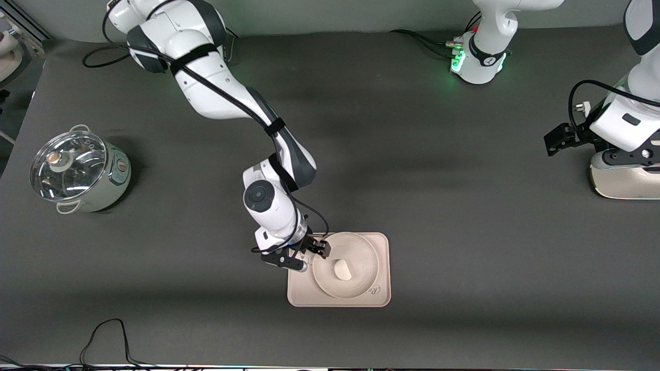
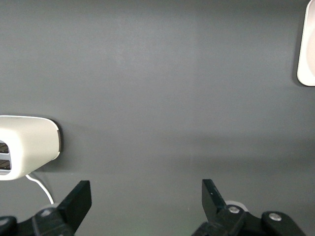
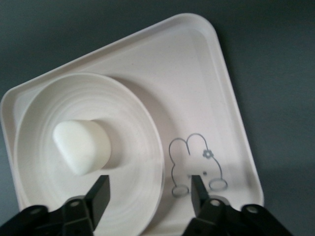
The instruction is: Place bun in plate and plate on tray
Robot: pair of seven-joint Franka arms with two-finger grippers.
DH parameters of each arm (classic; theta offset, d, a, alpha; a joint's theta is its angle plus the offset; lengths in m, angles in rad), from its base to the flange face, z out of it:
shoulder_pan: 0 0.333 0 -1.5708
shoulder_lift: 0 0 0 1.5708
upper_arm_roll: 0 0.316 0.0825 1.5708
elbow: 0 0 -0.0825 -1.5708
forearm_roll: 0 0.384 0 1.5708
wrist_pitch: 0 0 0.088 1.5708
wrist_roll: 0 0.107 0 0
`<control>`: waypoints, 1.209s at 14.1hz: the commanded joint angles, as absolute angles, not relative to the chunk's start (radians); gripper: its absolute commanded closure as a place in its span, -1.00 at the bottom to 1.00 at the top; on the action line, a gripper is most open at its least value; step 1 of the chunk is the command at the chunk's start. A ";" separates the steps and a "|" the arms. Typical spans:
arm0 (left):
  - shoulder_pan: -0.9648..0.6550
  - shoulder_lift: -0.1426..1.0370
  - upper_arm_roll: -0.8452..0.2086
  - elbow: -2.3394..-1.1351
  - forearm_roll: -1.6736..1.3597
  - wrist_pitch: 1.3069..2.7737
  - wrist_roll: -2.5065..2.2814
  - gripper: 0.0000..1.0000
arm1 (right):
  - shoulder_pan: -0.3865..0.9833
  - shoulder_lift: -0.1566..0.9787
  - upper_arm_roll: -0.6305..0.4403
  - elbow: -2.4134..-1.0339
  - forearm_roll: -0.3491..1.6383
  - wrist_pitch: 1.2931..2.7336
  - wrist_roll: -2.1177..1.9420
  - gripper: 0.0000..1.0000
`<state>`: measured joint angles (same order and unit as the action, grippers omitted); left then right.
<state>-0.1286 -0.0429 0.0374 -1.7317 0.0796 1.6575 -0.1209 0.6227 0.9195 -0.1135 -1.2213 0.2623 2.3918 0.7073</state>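
The tray [image 1: 299, 293] lies on the dark table, nearer the front camera than the middle. The round plate [image 1: 368, 257] rests on it, and the small off-white bun [image 1: 343, 270] sits in the plate. My right gripper [image 1: 309, 255] hovers open at the plate's rim, on the side toward the right arm's end. In the right wrist view the tray [image 3: 197, 88] shows its rabbit drawing. There the right gripper [image 3: 149, 189] straddles the rim of the plate [image 3: 138, 147] without touching it, and the bun [image 3: 81, 146] lies inside. My left gripper [image 1: 554, 141] waits open at the left arm's end, also seen as the left gripper [image 2: 145, 191] over bare table.
A pot with a glass lid [image 1: 77, 172] stands at the right arm's end of the table. A beige appliance [image 1: 626, 183] sits under the left arm. A white object with slots [image 2: 24, 147] lies near the left gripper. A black cable [image 1: 108, 335] loops at the table's front edge.
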 commanded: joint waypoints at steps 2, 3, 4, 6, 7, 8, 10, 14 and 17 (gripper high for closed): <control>-0.143 -0.055 0.041 -1.741 0.087 1.651 -0.133 -1.00 | 0.601 0.714 -0.117 -1.250 0.282 2.115 0.696 -1.00; -0.143 -0.055 0.041 -1.741 0.087 1.649 -0.133 -1.00 | 0.576 0.653 -0.117 -1.256 0.275 2.044 0.695 -1.00; -0.143 -0.055 0.041 -1.741 0.087 1.649 -0.133 -1.00 | 0.557 0.602 -0.115 -1.261 0.273 1.969 0.695 -1.00; -0.143 -0.055 0.041 -1.741 0.087 1.649 -0.135 -1.00 | 0.494 0.485 -0.110 -1.276 0.270 1.802 0.672 -1.00; -0.143 -0.055 0.041 -1.741 0.087 1.649 -0.135 -1.00 | 0.465 0.418 -0.109 -1.308 0.270 1.742 0.608 -1.00; -0.143 -0.055 0.041 -1.741 0.087 1.649 -0.135 -1.00 | 0.425 0.349 -0.107 -1.354 0.268 1.697 0.525 -1.00; -0.143 -0.055 0.041 -1.740 0.087 1.649 -0.135 -1.00 | 0.336 0.217 -0.107 -1.443 0.249 1.629 0.364 -1.00; -0.143 -0.055 0.041 -1.736 0.087 1.647 -0.135 -1.00 | 0.172 0.114 -0.103 -1.468 0.164 1.508 0.090 -1.00; -0.143 -0.055 0.041 -1.733 0.086 1.649 -0.132 -1.00 | 0.117 0.065 -0.104 -1.512 0.065 1.505 -0.035 -1.00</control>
<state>-0.1304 -0.0428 0.0365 -1.7325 0.0797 1.6575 -0.1209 0.1365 0.1095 -0.1218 -1.4487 0.1196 1.4935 0.0249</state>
